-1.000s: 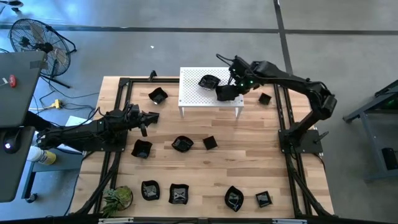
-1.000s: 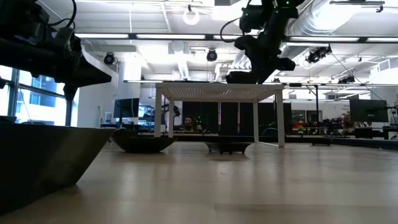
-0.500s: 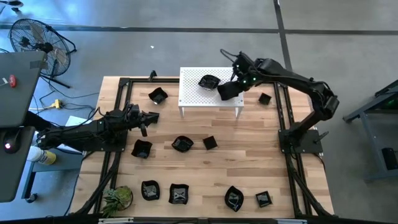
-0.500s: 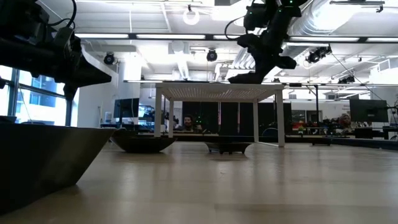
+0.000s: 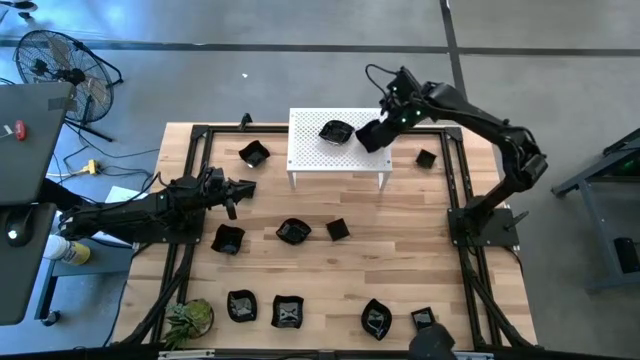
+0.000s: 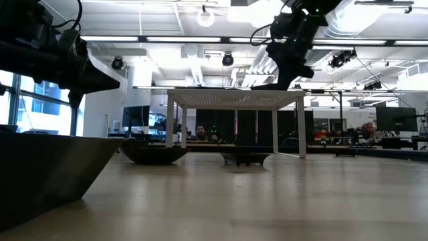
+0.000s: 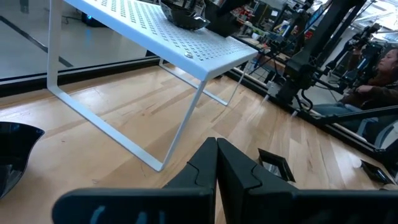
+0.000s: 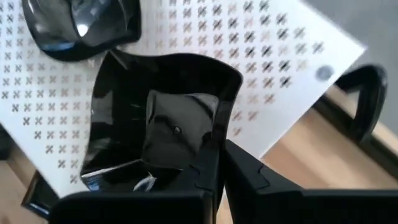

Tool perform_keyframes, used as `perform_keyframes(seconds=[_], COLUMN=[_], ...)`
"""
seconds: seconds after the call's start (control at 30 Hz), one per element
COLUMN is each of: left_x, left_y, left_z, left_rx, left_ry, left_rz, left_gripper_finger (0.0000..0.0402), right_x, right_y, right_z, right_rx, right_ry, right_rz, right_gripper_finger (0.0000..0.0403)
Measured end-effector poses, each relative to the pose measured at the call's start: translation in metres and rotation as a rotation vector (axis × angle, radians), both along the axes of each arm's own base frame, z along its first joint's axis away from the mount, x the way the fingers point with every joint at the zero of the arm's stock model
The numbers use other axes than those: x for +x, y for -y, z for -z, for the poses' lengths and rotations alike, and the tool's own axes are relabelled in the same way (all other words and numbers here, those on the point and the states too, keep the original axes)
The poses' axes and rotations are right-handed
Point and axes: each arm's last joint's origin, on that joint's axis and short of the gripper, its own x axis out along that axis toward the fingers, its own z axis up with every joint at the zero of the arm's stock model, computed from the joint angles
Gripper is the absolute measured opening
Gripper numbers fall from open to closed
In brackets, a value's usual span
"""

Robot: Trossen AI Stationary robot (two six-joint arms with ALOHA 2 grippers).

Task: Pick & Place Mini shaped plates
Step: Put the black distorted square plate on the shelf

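Glossy black square mini plate: clamped by its rim in the right gripper, held above the right edge of the white perforated metal stand. Rounded glossy black dish: resting on the stand top, near the held plate. Other black dishes: scattered across the light wooden table. Left gripper: fingers pressed together, empty, held over the table's left side.

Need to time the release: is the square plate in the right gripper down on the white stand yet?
Cannot tell. The right gripper pinches the square plate over the white stand, but contact isn't visible.
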Motion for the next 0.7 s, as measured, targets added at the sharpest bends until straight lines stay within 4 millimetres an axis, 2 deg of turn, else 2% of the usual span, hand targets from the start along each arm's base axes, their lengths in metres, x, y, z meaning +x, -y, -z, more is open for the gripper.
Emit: perform_keyframes(seconds=[0.27,0.43,0.7], left_x=[0.0000,0.0000,0.0000], left_y=[0.0000,0.0000,0.0000], left_z=[0.0000,0.0000,0.0001], left_rx=[0.000,0.000,0.000], left_ry=[0.000,0.000,0.000], left_rz=[0.000,0.000,0.001], left_gripper_finger=[0.0001,0.0001,0.0001], right_x=[-0.0043,-0.0042,-0.0023], right_y=[0.0068,0.0070,0.0119], right_z=[-0.0015,-0.0016,-0.0040], right_rx=[-0.047,-0.063,-0.147], right_ry=[0.031,0.023,0.011], right_rz=[-0.140,-0.161,-0.136], right_gripper_finger=[0.0009,0.0008,0.0057])
